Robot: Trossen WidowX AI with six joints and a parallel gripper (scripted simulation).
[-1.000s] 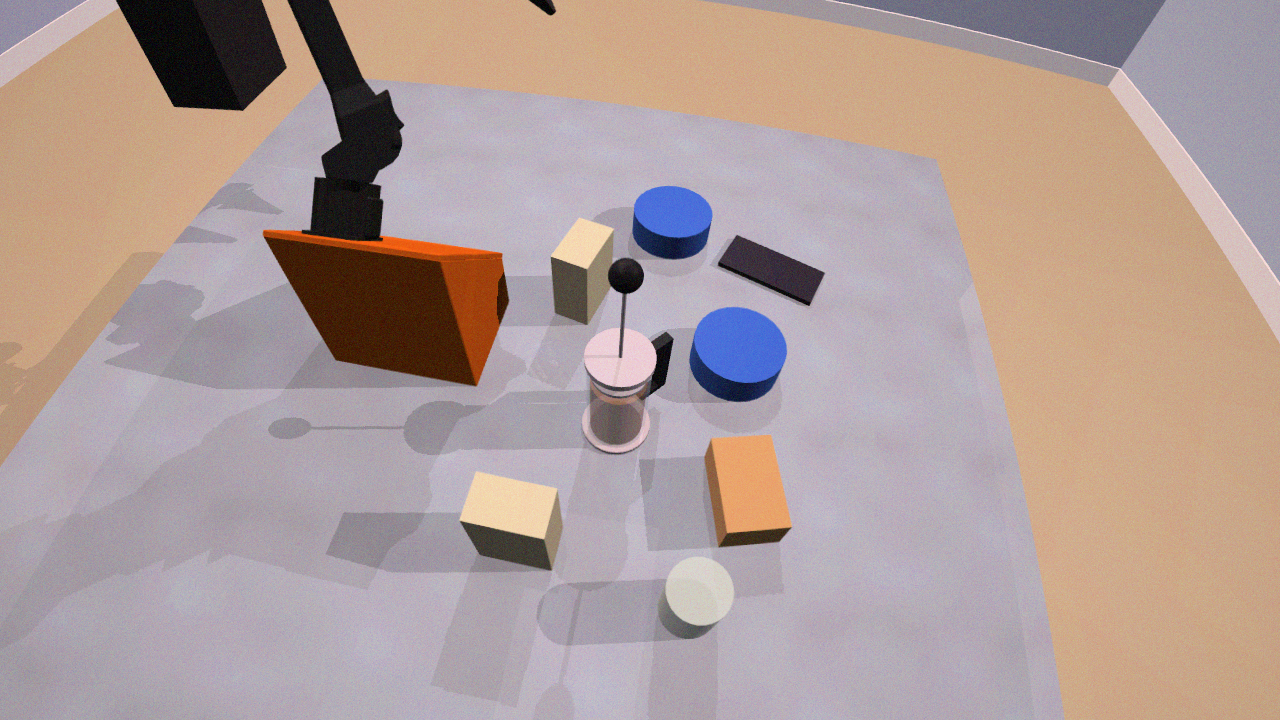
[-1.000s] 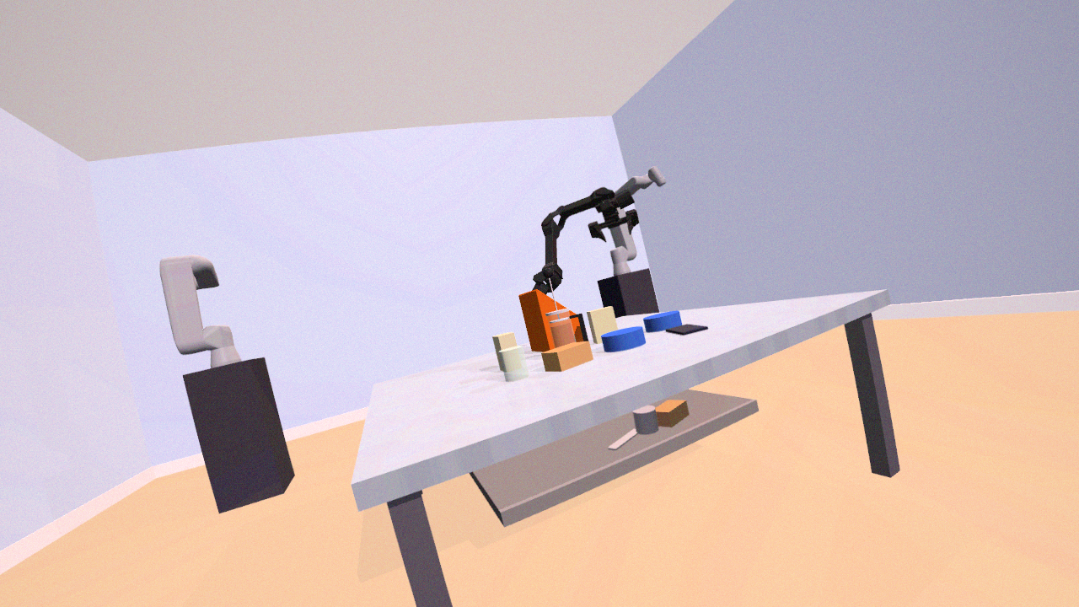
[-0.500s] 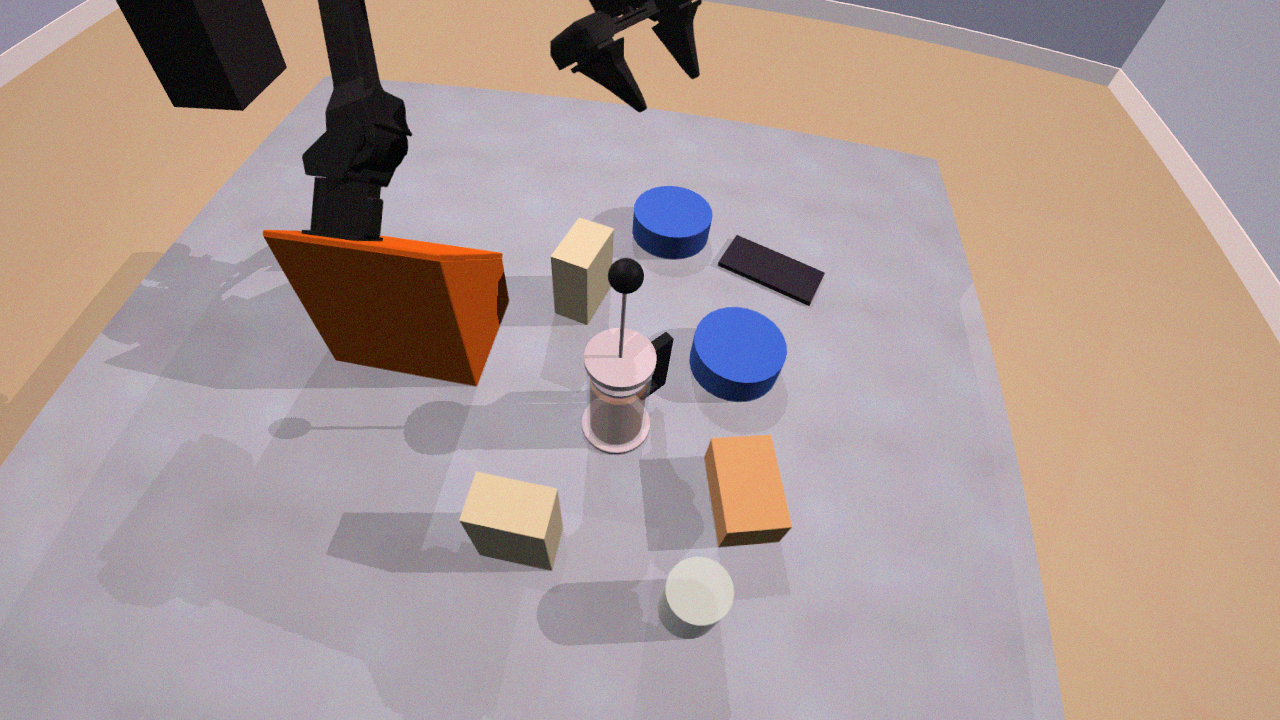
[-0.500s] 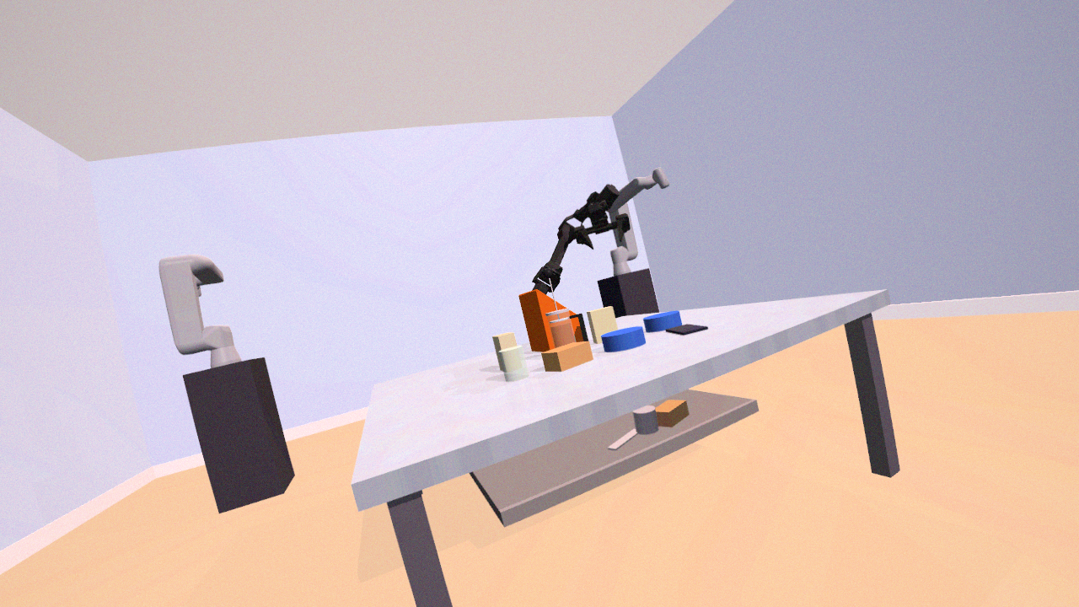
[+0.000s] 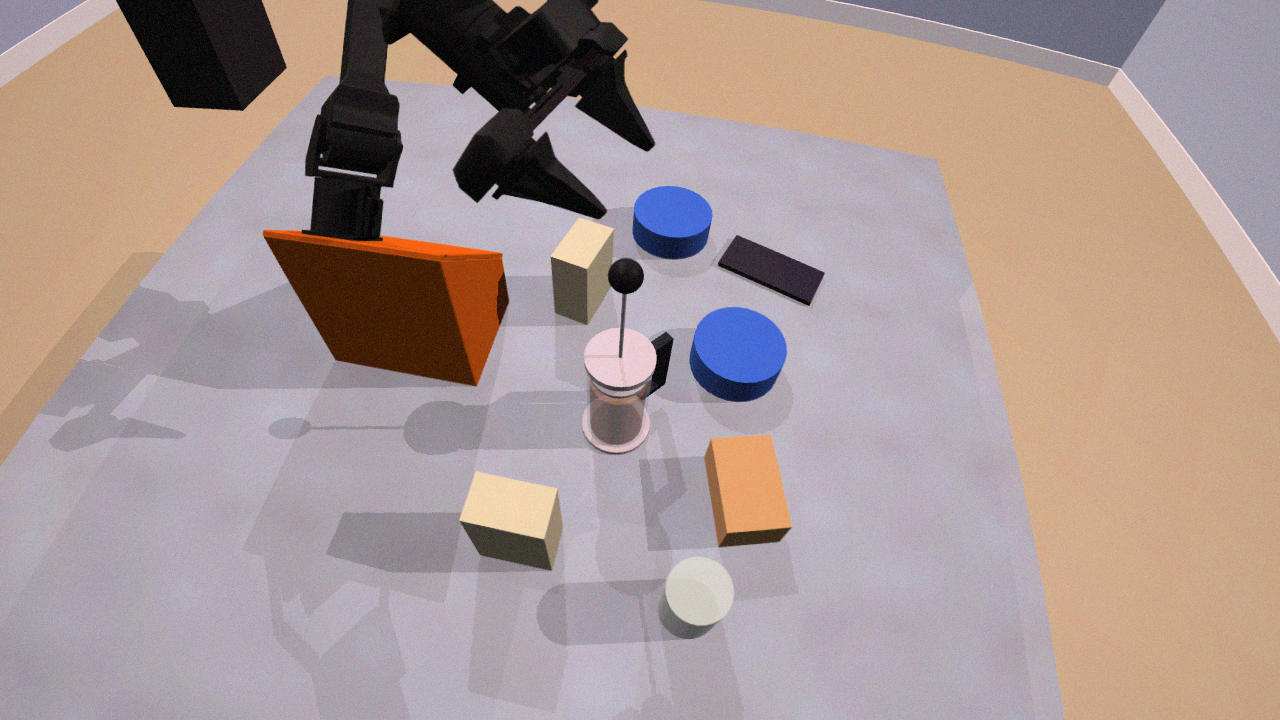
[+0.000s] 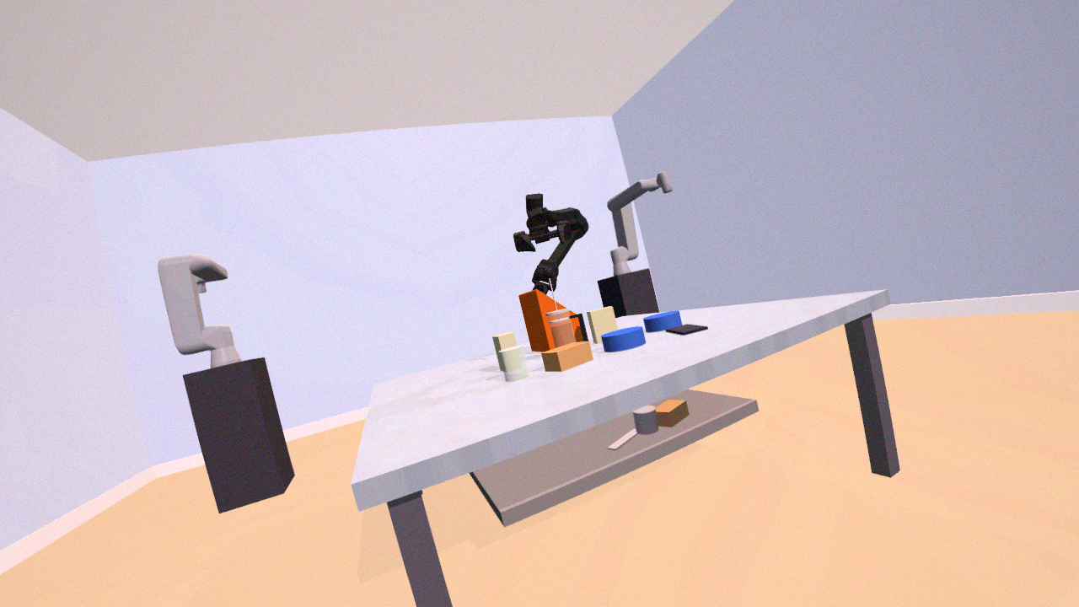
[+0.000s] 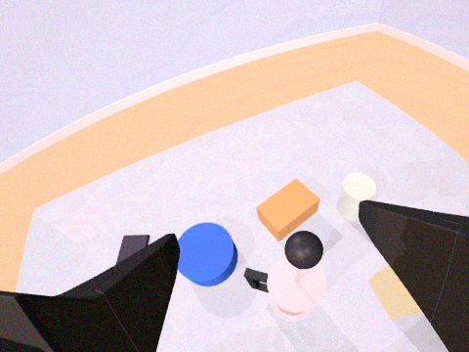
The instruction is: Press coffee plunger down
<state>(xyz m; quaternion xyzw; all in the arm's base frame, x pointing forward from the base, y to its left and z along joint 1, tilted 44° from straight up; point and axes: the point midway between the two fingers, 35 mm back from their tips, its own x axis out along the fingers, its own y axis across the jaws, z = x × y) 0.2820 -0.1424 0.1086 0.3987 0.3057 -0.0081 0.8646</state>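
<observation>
The coffee press (image 5: 617, 419) (image 6: 561, 332) stands upright on the table, with a pale pink lid (image 5: 608, 362) (image 7: 300, 288) and a black side handle (image 5: 662, 365) (image 7: 255, 279). Its plunger is up: a long thin rod (image 5: 622, 313) shows between the lid and the black ball knob (image 5: 625, 275) (image 7: 304, 249). My gripper (image 5: 628, 181) (image 7: 269, 228) is open and empty, its fingers wide apart. It hangs above the table, higher than the knob and behind it in the top view. In the wrist view the knob shows beyond and between the fingers, touching neither.
An orange wedge (image 5: 402, 313) stands at my arm's base. A cream block (image 5: 571, 286) stands behind the press, another (image 5: 510, 505) in front. Blue discs (image 5: 672, 214) (image 5: 738, 344), a dark slab (image 5: 771, 268), an orange block (image 5: 750, 488) (image 7: 288, 205) and a pale cylinder (image 5: 699, 591) lie around.
</observation>
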